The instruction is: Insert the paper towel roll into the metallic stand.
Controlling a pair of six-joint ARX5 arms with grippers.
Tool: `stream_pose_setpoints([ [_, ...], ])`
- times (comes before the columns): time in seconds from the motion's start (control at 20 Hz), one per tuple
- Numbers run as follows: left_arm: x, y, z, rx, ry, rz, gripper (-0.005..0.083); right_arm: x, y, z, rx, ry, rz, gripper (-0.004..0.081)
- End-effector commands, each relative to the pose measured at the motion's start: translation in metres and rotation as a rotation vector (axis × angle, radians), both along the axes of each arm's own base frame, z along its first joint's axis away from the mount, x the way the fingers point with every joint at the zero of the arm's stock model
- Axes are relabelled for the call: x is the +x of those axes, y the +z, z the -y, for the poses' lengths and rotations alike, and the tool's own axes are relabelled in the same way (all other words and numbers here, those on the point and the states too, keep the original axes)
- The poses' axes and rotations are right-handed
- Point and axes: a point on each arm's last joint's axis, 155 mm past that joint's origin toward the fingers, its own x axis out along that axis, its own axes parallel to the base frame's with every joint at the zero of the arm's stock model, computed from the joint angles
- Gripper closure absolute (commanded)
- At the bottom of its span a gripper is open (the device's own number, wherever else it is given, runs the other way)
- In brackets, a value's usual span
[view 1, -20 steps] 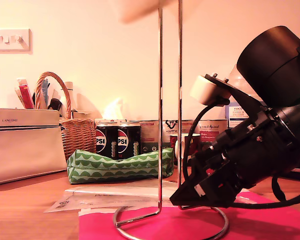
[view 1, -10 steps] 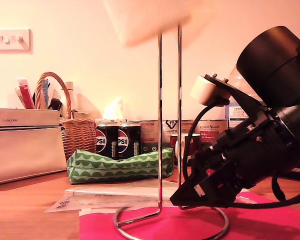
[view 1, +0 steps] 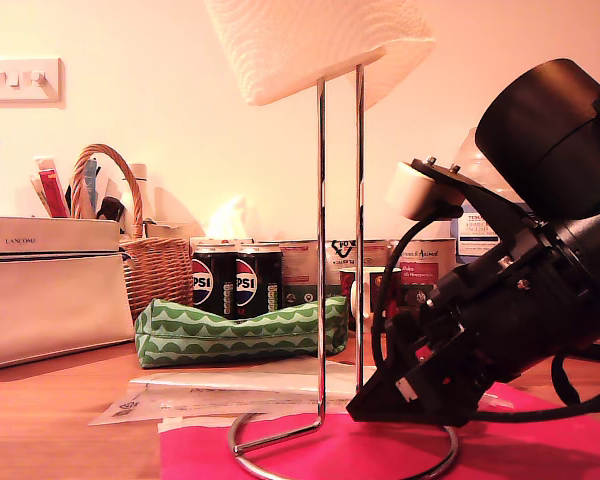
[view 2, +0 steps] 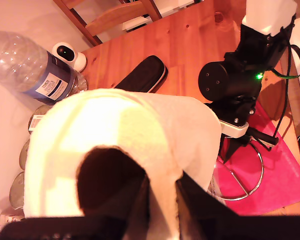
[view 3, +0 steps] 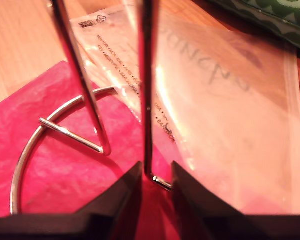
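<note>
Fingertips (view 3: 132, 192) of my second gripper (view 3: 151, 187) sit low on the metallic stand (view 1: 340, 250), pressed close on either side of one chrome rod just above where it bends into the round wire base. That base ring rests on a pink mat (view 1: 310, 455), and the black arm that carries this gripper fills the exterior view's right side.

Up at the top of the exterior view, the paper towel roll (view 1: 310, 45) hangs tilted over the two upright rods, whose upper ends disappear behind its lower edge; whether the loop is already inside the core I cannot tell. In the first wrist view the roll (view 2: 115, 150) fills the foreground, and the dark fingers (view 2: 135, 205) of my first gripper (view 2: 157, 210) are clamped on its wall, one of them inside the hollow core.

Over the far edge of the mat lies a clear printed plastic bag (view 3: 215, 90), and behind it a green pouch with a wave pattern (view 1: 235, 330). Two black Pepsi cans (view 1: 235, 283) stand beyond that, with a wicker basket (view 1: 145, 260) and a cream Lancôme box (view 1: 50, 290) toward the exterior view's left. A water bottle (view 2: 27, 67) and a small white camera (view 2: 70, 54) show in the first wrist view, on the wooden table (view 2: 190, 40).
</note>
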Motion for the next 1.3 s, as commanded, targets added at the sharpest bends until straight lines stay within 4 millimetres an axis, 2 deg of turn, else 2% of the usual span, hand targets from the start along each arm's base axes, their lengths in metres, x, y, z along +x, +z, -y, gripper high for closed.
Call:
stream_pose_setpoints([
  [0.0, 0.001, -0.010, 0.002, 0.033, -0.003, -0.019, 0.0795, -0.013, -0.019, 0.009, -0.034, -0.010, -0.067, 0.0570],
  [0.4, -0.002, -0.013, 0.001, 0.046, -0.006, -0.029, 0.0795, -0.015, 0.002, 0.010, 0.008, -0.038, -0.079, 0.0552],
  [0.7, 0.001, -0.014, -0.001, 0.056, 0.009, -0.019, 0.0795, -0.027, 0.008, 0.021, -0.029, -0.043, -0.120, 0.0553],
  [0.85, 0.003, -0.017, 0.000, 0.067, 0.011, -0.025, 0.0795, -0.032, 0.023, 0.025, -0.018, -0.046, -0.113, 0.0577],
  [1.0, 0.007, -0.024, 0.004, 0.083, 0.010, -0.037, 0.0795, -0.036, 0.048, 0.027, 0.038, -0.072, -0.103, 0.0628],
  [1.15, 0.008, -0.033, 0.015, 0.107, -0.011, -0.053, 0.0795, -0.040, 0.072, 0.031, 0.080, -0.077, -0.069, 0.0632],
  [1.25, 0.010, -0.036, 0.021, 0.117, -0.029, -0.046, 0.0795, -0.046, 0.081, 0.035, 0.095, -0.087, -0.072, 0.0632],
])
